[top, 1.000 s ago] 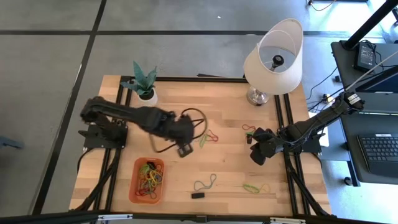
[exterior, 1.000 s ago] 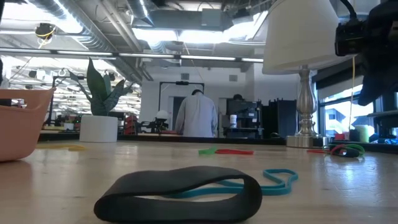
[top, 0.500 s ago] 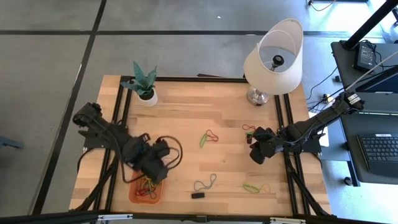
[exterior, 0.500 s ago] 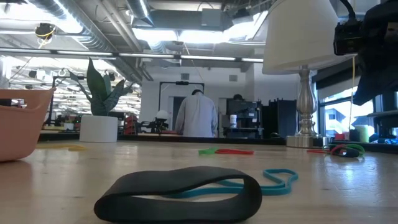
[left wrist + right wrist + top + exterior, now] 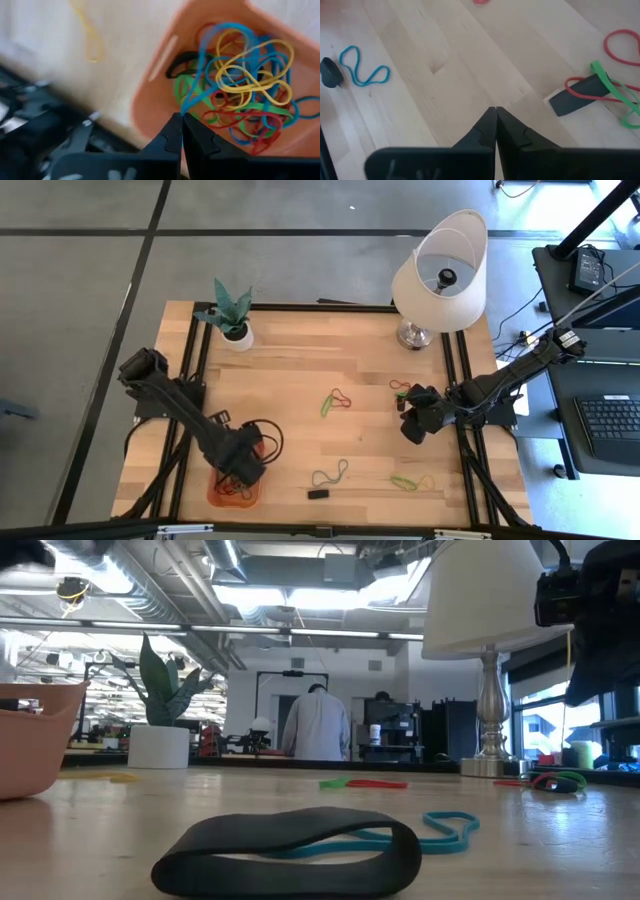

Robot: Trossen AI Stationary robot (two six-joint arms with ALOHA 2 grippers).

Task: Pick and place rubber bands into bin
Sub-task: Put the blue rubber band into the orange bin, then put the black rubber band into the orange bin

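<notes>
The left gripper [image 5: 181, 120] had swung from mid-table to hang over the orange bin [image 5: 217, 489] near the table's front left, fingers clamped on a blue rubber band [image 5: 200, 85] trailing into the bin's heap. The right gripper [image 5: 495, 114] stayed pinched closed, empty, above bare wood at the right.

Bin [image 5: 236, 485] at table's [image 5: 300, 380] front left with bands [image 5: 240, 95] inside, left gripper [image 5: 181, 122] over it, plant [image 5: 232, 312] back left, lamp [image 5: 438, 272] back right
</notes>
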